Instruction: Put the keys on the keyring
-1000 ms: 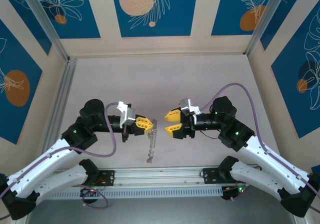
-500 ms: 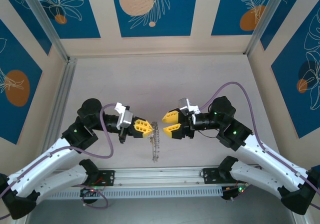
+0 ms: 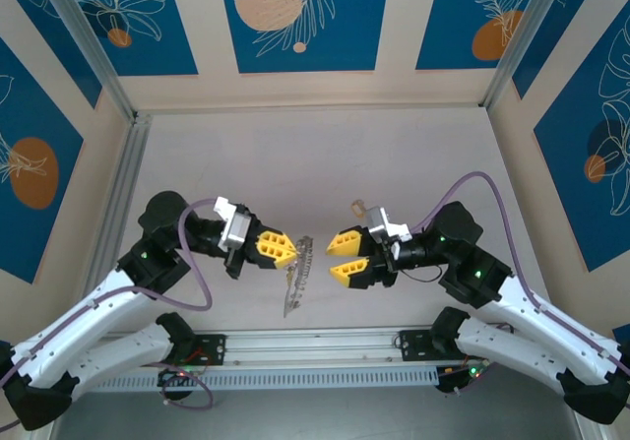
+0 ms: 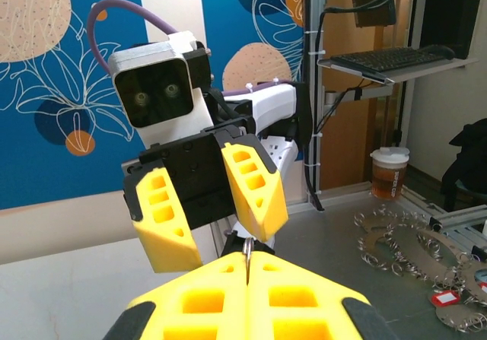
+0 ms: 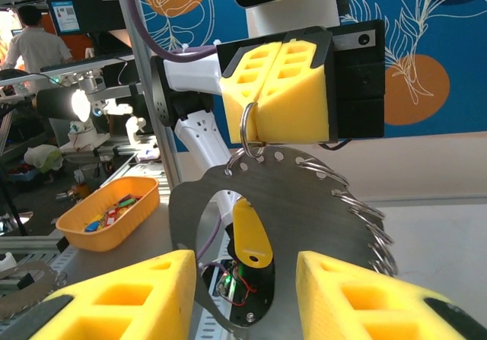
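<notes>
My left gripper (image 3: 292, 253) is shut on a small split ring (image 5: 248, 131) at its fingertips (image 4: 247, 258). From that ring hangs the keyring (image 5: 304, 218), a large flat grey metal hoop with holes and several small wire rings along its rim; from above it shows edge-on (image 3: 295, 278). A yellow plastic key tag (image 5: 251, 237) hangs behind the hoop's opening; I cannot make out any metal keys. My right gripper (image 3: 337, 257) faces the left one, open, its yellow fingers (image 5: 122, 302) just short of the hoop and not touching it.
An aluminium rail (image 3: 315, 346) runs along the near edge under both arms. Outside the cell an orange tray (image 5: 106, 211) holds small coloured bits. More metal hoops with rings and red tags (image 4: 411, 245) lie on a side table.
The left gripper rose a little and the hanging hoop swung. The right gripper moved slightly toward the near edge, its jaws a little narrower.
</notes>
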`<state>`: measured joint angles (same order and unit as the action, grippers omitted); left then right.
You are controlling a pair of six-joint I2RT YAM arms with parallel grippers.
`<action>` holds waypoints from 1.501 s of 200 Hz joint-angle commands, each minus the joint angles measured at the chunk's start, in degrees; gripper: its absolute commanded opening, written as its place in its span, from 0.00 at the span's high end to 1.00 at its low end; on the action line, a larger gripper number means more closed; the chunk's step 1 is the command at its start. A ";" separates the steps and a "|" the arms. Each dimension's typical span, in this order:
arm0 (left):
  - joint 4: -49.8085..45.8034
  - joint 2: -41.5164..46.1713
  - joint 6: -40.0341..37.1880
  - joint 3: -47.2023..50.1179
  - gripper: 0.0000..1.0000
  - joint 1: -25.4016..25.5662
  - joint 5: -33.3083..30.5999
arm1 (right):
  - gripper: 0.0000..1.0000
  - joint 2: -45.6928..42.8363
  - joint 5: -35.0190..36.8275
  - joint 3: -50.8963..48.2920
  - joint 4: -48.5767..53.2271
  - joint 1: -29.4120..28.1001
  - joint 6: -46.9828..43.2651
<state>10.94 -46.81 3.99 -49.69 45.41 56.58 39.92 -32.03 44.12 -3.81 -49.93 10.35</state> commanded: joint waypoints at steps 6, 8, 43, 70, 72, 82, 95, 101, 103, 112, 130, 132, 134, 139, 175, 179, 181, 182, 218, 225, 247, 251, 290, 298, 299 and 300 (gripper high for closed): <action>5.30 -0.60 1.38 -1.67 1.00 0.49 1.21 | 0.62 0.53 1.50 -0.66 -3.56 -0.73 -0.11; 5.31 -0.69 1.37 -1.65 1.00 0.47 1.16 | 0.62 0.62 1.53 -0.62 -3.76 -0.77 -0.14; -0.20 -2.08 -1.70 -3.25 1.00 0.48 -0.89 | 0.66 3.49 3.85 1.03 -6.65 -1.27 -0.76; -2.80 -1.59 -3.63 -3.39 1.00 0.47 -3.66 | 0.68 5.41 7.32 2.70 -4.62 -2.07 -2.86; -3.15 -1.55 -3.81 -3.46 1.00 0.47 -3.91 | 0.69 5.49 7.73 2.81 -4.40 -2.20 -2.94; -4.80 -1.45 -4.79 -3.80 1.00 0.47 -5.28 | 0.69 5.52 9.53 2.95 -3.67 -2.85 -3.95; -7.50 -1.44 -6.39 -4.41 1.00 0.57 -7.05 | 0.69 5.34 11.29 2.93 -3.09 -3.71 -4.93; -9.19 -1.46 -7.30 -4.80 1.00 0.65 -8.04 | 0.69 5.22 11.88 2.93 -2.94 -4.04 -5.15; -9.64 -1.45 -7.56 -4.91 1.00 0.71 -8.36 | 0.69 5.16 12.03 2.95 -2.86 -4.12 -5.27; -12.03 -1.55 -9.07 -5.42 1.00 0.94 -9.74 | 0.69 5.16 12.61 3.00 -2.51 -4.52 -5.67; -15.59 -1.66 -11.44 -6.32 1.00 1.67 -12.25 | 0.70 5.41 14.73 3.33 -1.57 -5.22 -6.29; -16.08 -1.74 -11.76 -6.43 1.00 1.74 -12.56 | 0.70 5.42 15.01 3.38 -1.42 -5.25 -6.37; -16.53 -1.78 -12.02 -6.57 1.00 1.86 -12.90 | 0.70 5.49 15.23 3.42 -1.30 -5.30 -6.45; -17.67 -1.99 -12.83 -6.93 1.00 2.02 -13.47 | 0.70 5.51 15.91 3.52 -0.90 -5.31 -6.56; -24.12 -3.80 -16.89 -9.23 1.00 4.33 -16.96 | 0.73 6.04 19.19 4.34 0.40 -5.43 -7.39; -24.29 -3.85 -17.06 -9.28 1.00 4.57 -17.24 | 0.73 6.05 19.20 4.45 0.53 -5.43 -7.41; -24.41 -3.94 -17.14 -9.28 1.00 4.73 -17.39 | 0.74 6.18 19.20 4.48 0.53 -5.39 -7.44; -24.48 -3.97 -17.20 -9.33 1.00 4.75 -17.43 | 0.74 6.24 19.20 4.48 0.55 -5.42 -7.44; -25.21 -4.08 -17.88 -9.76 1.00 5.72 -18.75 | 0.89 7.07 18.33 4.74 0.97 -5.55 -7.67; -25.18 -3.94 -18.01 -9.81 1.00 5.83 -18.87 | 0.93 7.14 18.32 4.75 1.18 -5.53 -7.62; -24.11 -3.42 -17.61 -9.55 1.00 5.92 -18.85 | 1.00 6.98 18.62 4.88 2.31 -5.53 -7.62; -23.85 -3.38 -17.45 -9.47 1.00 5.92 -18.77 | 1.00 6.94 18.66 4.85 2.47 -5.52 -7.58; -22.08 -2.70 -16.01 -8.88 1.00 5.92 -18.53 | 1.00 4.75 17.08 4.37 0.92 -5.53 -6.84; -21.25 -2.36 -15.42 -8.40 1.00 5.92 -18.74 | 1.00 4.07 17.16 3.99 0.02 -5.48 -6.50; -21.11 -2.30 -15.37 -8.31 1.00 5.92 -18.72 | 1.00 4.05 17.12 3.93 -0.10 -5.50 -6.45; -21.03 -2.27 -15.35 -8.23 1.00 5.92 -18.79 | 1.00 3.90 17.11 3.86 -0.21 -5.52 -6.42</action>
<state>-14.13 -50.70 -12.32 -57.56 50.19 37.06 45.91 -14.98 46.92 -1.28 -55.18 3.01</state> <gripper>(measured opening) 0.050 0.041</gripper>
